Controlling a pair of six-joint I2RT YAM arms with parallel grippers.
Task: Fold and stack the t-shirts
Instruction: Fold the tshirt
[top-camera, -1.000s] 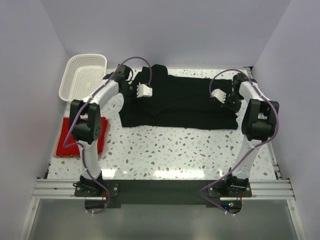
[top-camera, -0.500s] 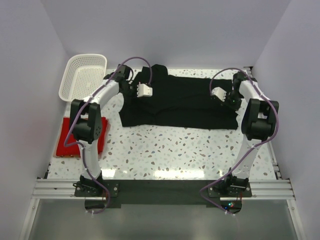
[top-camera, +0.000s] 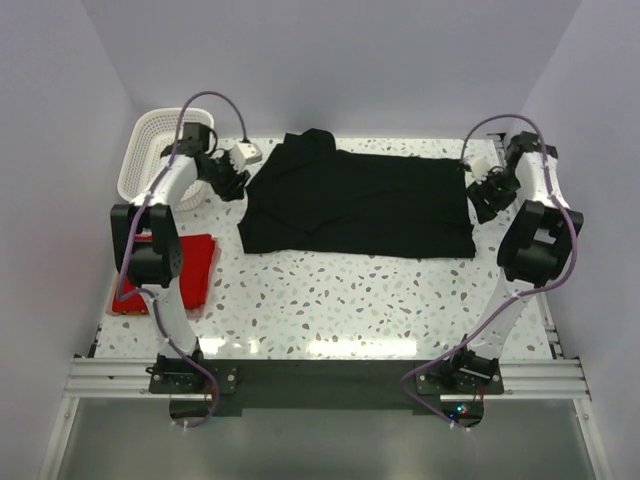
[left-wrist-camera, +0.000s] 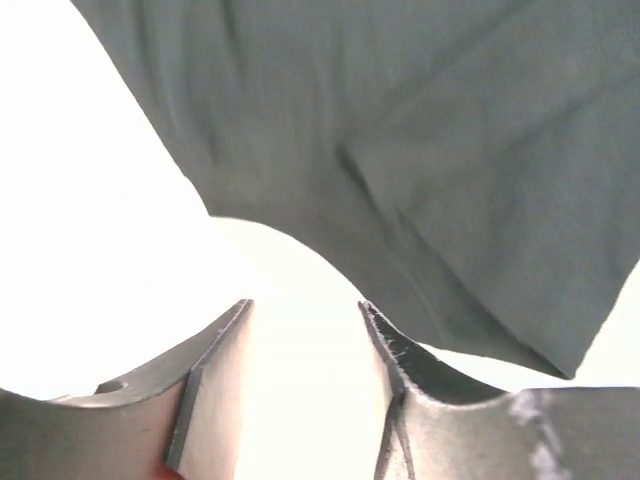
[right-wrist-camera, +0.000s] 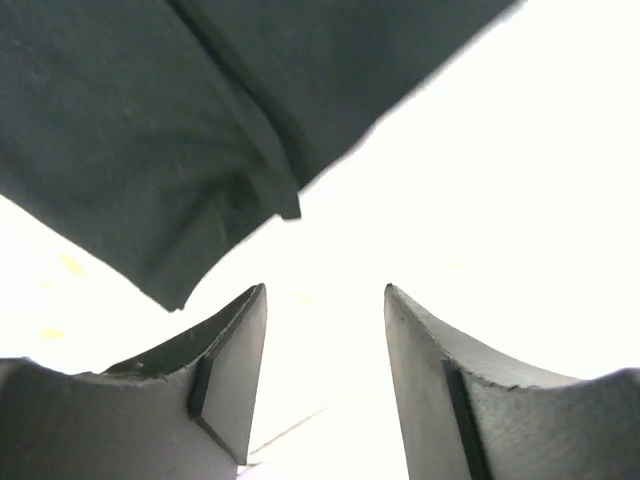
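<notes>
A black t-shirt (top-camera: 360, 205) lies spread crosswise on the far half of the speckled table (top-camera: 330, 300), with a flap doubled over at its far-left corner. The red t-shirt (top-camera: 200, 265) sits as a flat packet at the table's left edge, nearer the arms than the white basket (top-camera: 140, 165). The left pincer (top-camera: 230, 178) hangs just off the black shirt's left edge and the right pincer (top-camera: 487, 195) just off its right edge. Both wrist views show the jaws parted, nothing between them, dark cloth just ahead. The black shirt looks only part-folded, so the step in hand appears to be taking a fresh hold for the next fold. Doing it well likely means each pincer coming in low at matching corners and pinching every layer at the hem, not the top one alone. Both should then lift and carry together so the cloth stays taut and the edges meet squarely. The loose flap could bunch if caught unevenly.
</notes>
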